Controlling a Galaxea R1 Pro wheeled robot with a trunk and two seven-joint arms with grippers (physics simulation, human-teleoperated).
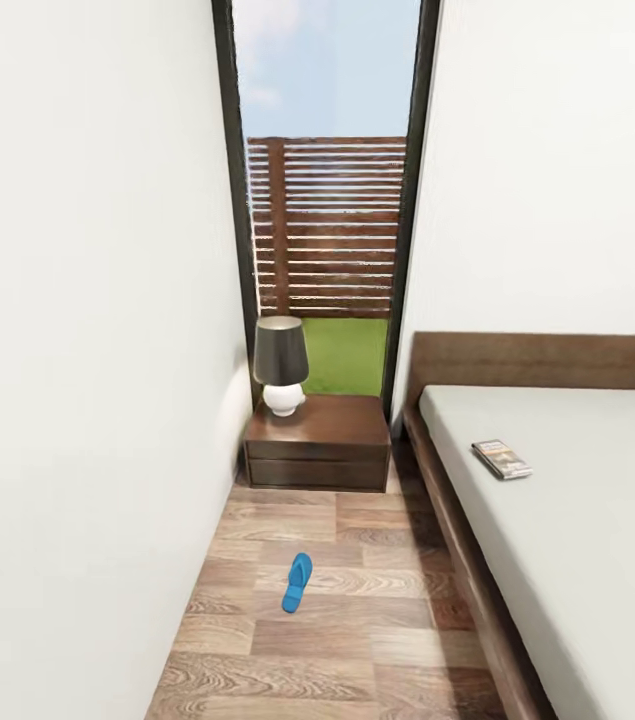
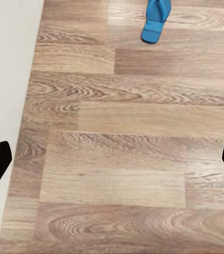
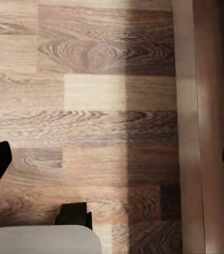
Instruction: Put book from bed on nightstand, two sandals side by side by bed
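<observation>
Head: book point(image 1: 502, 458) on bed point(image 1: 567, 520); left wrist: sandal point(image 2: 155, 20) (floor).

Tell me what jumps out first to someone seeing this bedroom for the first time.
A single bright blue sandal lies on the wood floor in the aisle between the white wall and the bed. A small book rests on the pale mattress, and a dark-shaded lamp stands on the nightstand below the tall window.
</observation>
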